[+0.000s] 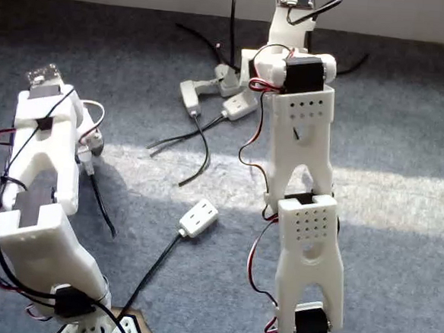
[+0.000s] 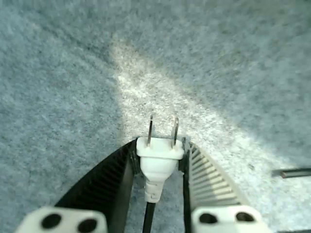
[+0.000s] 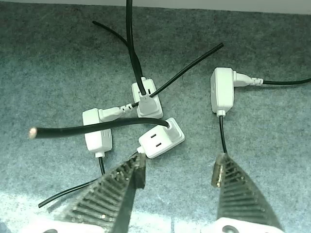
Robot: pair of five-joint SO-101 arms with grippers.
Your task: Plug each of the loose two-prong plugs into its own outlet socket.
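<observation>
White plug clamped in left gripper, prongs forward; right gripper part open, empty, near outlet sockets, upper centre of high view.

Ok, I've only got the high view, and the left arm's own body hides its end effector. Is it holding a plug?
Observer: Yes. The left end effector is shut on a white two-prong plug, prongs pointing outward over the carpet.
Operator: And the other one, open or shut?
Observer: The right end effector is open and holds nothing.
Operator: Any free socket near it?
Observer: The white socket closest to its tips shows two empty slots facing up.
</observation>
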